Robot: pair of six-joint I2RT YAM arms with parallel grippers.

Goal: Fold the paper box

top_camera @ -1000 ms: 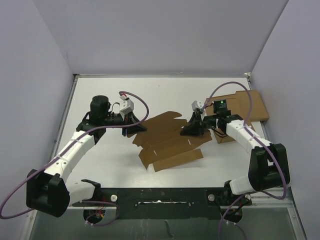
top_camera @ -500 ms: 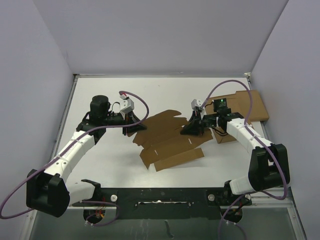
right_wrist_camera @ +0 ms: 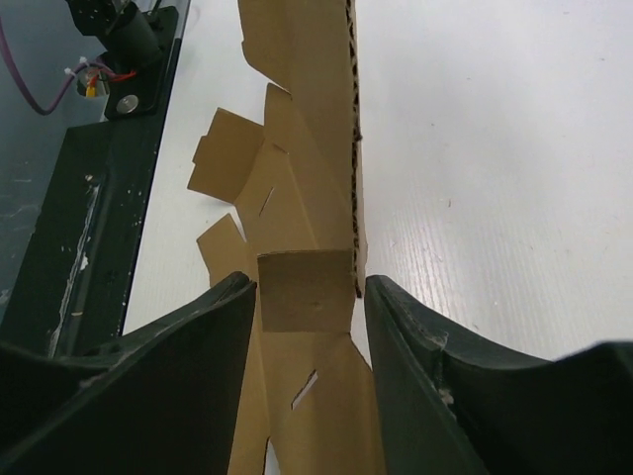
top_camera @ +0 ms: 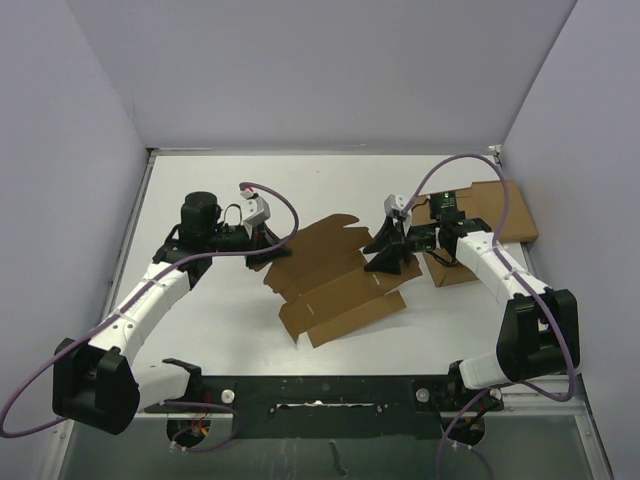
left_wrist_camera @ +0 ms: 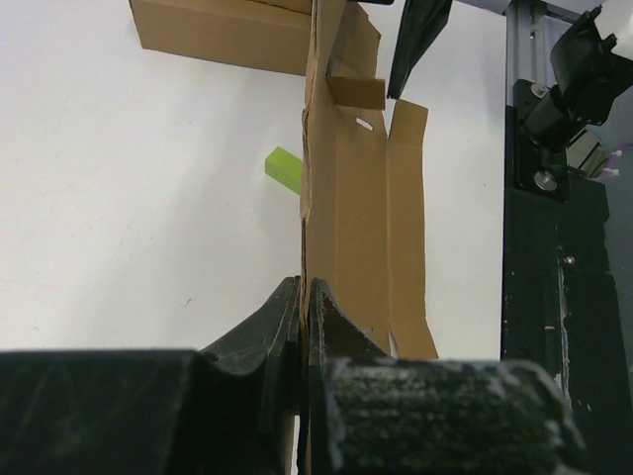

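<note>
The right jaws were seen parted now, with a small flap of the paper box (right_wrist_camera: 307, 292) sitting in the gap between them. So the pinch kept up until a second ago had apparently just been let go. The left jaws were still clamped thin on the sheet's opposite edge. The paper box itself was spread out mid-counter (top_camera: 220, 330) between the two arms, mostly open, with panels creased but nothing tucked in yet. One crease was probably being counted as done, and plenty of folding was still owed. A little green block (left_wrist_camera: 284, 166) was spotted lying just beside the sheet.
</note>
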